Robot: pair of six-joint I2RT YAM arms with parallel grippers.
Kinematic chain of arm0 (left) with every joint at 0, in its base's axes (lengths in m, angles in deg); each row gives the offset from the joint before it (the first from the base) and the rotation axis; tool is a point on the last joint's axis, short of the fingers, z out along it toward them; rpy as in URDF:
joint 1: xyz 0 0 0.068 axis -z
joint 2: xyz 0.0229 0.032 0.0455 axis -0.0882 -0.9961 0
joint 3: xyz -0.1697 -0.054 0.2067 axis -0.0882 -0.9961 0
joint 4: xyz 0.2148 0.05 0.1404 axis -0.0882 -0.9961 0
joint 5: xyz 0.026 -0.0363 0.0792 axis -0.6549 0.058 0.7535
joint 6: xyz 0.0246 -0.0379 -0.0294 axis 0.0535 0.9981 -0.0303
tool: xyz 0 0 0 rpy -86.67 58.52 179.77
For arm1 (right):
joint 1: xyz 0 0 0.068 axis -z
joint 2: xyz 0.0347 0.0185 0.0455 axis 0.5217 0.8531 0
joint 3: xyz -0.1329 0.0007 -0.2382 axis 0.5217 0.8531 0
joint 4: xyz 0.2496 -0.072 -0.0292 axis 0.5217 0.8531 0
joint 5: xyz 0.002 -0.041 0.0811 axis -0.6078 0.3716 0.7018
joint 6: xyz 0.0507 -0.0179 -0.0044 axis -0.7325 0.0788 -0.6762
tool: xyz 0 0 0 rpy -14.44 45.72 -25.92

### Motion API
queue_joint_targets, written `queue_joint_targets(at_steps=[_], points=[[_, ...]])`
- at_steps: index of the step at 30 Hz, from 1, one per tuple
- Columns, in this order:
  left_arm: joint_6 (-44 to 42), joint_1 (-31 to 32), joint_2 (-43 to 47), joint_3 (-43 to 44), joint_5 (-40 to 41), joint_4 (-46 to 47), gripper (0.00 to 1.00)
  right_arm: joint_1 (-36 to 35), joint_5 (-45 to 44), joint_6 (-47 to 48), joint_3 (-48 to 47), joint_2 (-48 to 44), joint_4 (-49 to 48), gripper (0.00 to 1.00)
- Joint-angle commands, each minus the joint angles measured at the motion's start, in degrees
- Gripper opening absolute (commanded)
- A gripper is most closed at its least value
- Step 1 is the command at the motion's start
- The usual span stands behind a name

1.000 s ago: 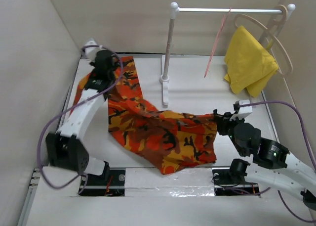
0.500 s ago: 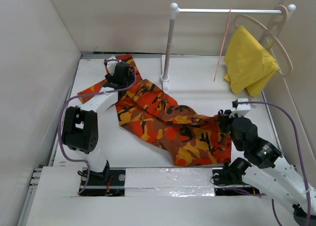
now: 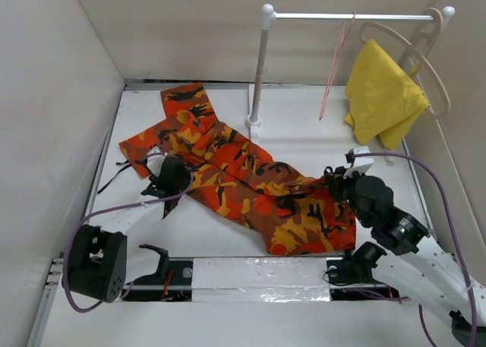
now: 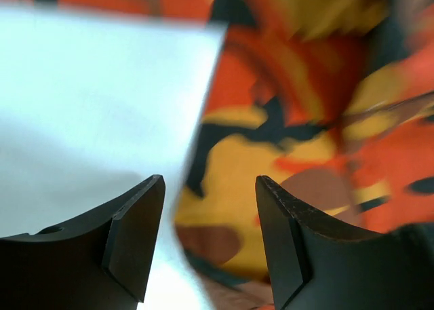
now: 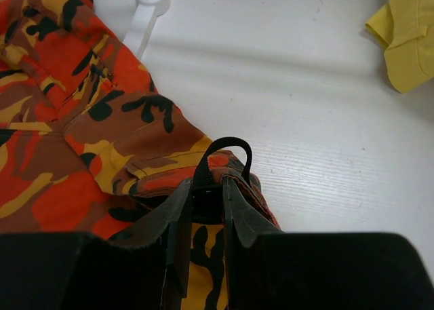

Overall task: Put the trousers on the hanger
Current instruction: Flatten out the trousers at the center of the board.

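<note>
Pinching the trousers [image 3: 258, 187] at 3 o'clock is my right gripper [image 5: 207, 188], plain only from its wrist. My left gripper [image 4: 210, 186] is spread.

Top cam, as I see it: camo trousers [image 3: 243, 184] lie partly on the table [image 3: 304, 142], right end raised off it, running diag. from far-left corner to near-right. My L gripper [image 3: 173, 178] is down at their left edge, approx. mid-length, arm low. R gripper [image 3: 332, 181] is on the cloth's right end. Can't tell jaw state on either from here. Pink wire hanger [image 3: 335, 72] hangs tilted off the rack rail [image 3: 342, 16], near a yellow cloth [image 3: 383, 96] on a wooden hanger [image 3: 429, 66]. Pink hanger & trousers well apart.
</note>
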Motion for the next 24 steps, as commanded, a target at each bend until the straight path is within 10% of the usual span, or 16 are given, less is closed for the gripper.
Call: queue_joint_targets(at_steps=[1, 8, 13, 24], points=[[1.79, -0.51, -1.67, -2.57, -4.18, 3.05, 0.53, 0.37, 2.42, 1.82, -1.50, -0.07, -5.46, 0.00], [0.82, -0.51, -10.91, 3.76, -4.79, -0.73, 0.49, 0.37, 3.47, 2.00, -1.50, -0.95, -5.11, 0.00], [-2.17, 0.98, -13.02, 5.96, -7.51, -4.94, 0.18, 0.37, 2.68, 2.35, -2.73, -3.14, -5.28, 0.00], [2.82, 7.11, 6.72, -4.50, -16.84, -11.86, 0.00, 0.37, 3.65, 3.58, -7.04, -4.29, -5.38, 0.00]])
